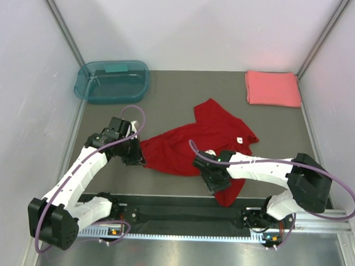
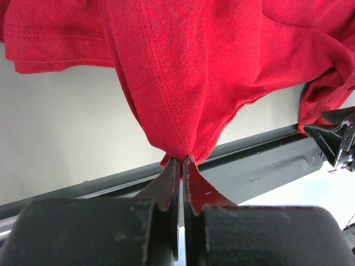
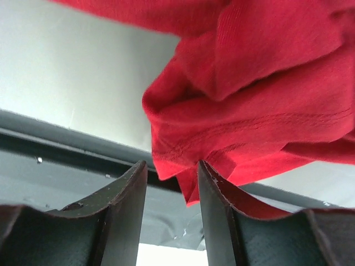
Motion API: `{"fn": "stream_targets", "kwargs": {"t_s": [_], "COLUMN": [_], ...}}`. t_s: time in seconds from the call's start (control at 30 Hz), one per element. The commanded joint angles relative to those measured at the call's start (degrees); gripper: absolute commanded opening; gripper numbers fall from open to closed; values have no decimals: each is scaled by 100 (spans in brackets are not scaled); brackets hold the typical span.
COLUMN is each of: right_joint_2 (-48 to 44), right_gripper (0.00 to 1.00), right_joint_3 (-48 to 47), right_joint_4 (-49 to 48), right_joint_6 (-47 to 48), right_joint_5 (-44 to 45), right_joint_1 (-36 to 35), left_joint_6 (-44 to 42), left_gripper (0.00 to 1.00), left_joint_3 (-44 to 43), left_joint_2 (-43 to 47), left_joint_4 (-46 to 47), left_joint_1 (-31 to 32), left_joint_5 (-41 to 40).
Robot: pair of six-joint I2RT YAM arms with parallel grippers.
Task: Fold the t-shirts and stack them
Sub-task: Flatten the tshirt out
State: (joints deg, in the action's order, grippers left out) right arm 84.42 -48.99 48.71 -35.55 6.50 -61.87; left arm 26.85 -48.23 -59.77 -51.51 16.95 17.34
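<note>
Grey counter carries everything: left jaws pinch shut on a bunched edge of the red shirt, right jaws stand half apart around a hem, not yet clamped. I would close them fully on that hem before spreading the shirt, crumpled mid-counter; the pink shirt lies folded at the far right corner.

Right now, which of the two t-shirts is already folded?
The coral-pink t-shirt in the far right corner: it is a neat flat rectangle, while the deep red t-shirt lies crumpled and unfolded.
</note>
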Motion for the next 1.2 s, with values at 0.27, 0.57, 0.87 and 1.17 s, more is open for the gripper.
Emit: {"fn": "stream_targets", "kwargs": {"t_s": [0.27,0.57,0.87,1.17], "right_joint_2": [391,452,646,-485], "right_gripper": [40,7,10,43], "right_joint_3": [-383,-971,-1483,-744], "right_joint_4": [-309,120,-1658,-1717], "right_joint_6": [154,206,190,-205], "right_joint_5": [396,440,-3177,-2761], "right_joint_1": [-98,-229,-607,-230], "left_joint_6": [-119,-145,-92,22], "left_gripper": [0,0,0,0], "left_joint_3": [-117,-161,-64,24], "left_joint_2": [44,-26,9,106], "left_joint_4": [35,53,123,106], "left_joint_1": [1,19,10,-8], "left_joint_5": [103,94,94,138]}}
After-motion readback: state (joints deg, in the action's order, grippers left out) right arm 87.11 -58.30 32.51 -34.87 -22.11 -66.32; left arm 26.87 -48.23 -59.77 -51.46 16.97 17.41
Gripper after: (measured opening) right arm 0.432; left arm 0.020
